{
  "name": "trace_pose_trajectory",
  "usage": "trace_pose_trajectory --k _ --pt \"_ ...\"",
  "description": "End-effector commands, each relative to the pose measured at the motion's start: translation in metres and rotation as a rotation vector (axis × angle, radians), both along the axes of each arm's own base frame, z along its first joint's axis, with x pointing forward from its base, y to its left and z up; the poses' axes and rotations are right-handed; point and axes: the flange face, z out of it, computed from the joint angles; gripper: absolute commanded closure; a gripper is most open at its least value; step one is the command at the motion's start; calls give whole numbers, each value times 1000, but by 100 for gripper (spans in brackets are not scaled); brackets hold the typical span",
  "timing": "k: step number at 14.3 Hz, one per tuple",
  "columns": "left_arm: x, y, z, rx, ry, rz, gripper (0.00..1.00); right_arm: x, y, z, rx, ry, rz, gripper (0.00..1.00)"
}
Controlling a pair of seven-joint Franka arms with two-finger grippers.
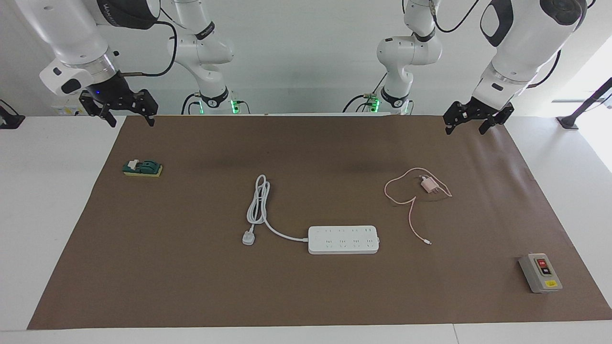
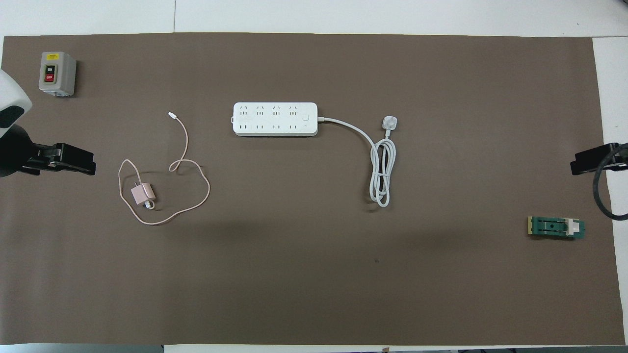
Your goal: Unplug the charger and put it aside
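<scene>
I see the desk (image 1: 57,200) under a brown mat (image 1: 306,296), and both arms hang raised at the left and right ends of it. The white power strip (image 1: 343,239) lies mid-mat with every socket bare, its thick cord looped toward the right arm's end and ending in a three-pin plug (image 1: 248,237).

The charger (image 1: 428,184) lies loose on the mat, nearer to the robots than the strip and toward the left arm's end, well apart from the strip, its pink cable (image 1: 410,215) curling around it and trailing off toward the strip.

I judge the unplugging already done. The left pincer (image 1: 472,120) is clearly the closer one; the charger lies from it toward the mat's middle. Its fingers are spread wide and hold nothing. The right pincer (image 1: 125,111) waits over the middle of the mat's right end, equally wide and empty.
</scene>
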Motion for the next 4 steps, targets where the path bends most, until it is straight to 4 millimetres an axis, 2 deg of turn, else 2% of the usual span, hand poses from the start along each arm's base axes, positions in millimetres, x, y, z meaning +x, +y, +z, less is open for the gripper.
trace_pose_trajectory --k 1,4 --pt "-5 -3 6 -8 15 10 0 -6 0 1 -8 2 -7 0" --pt "-5 -2 5 -8 18 11 0 -7 0 1 -8 4 -6 0"
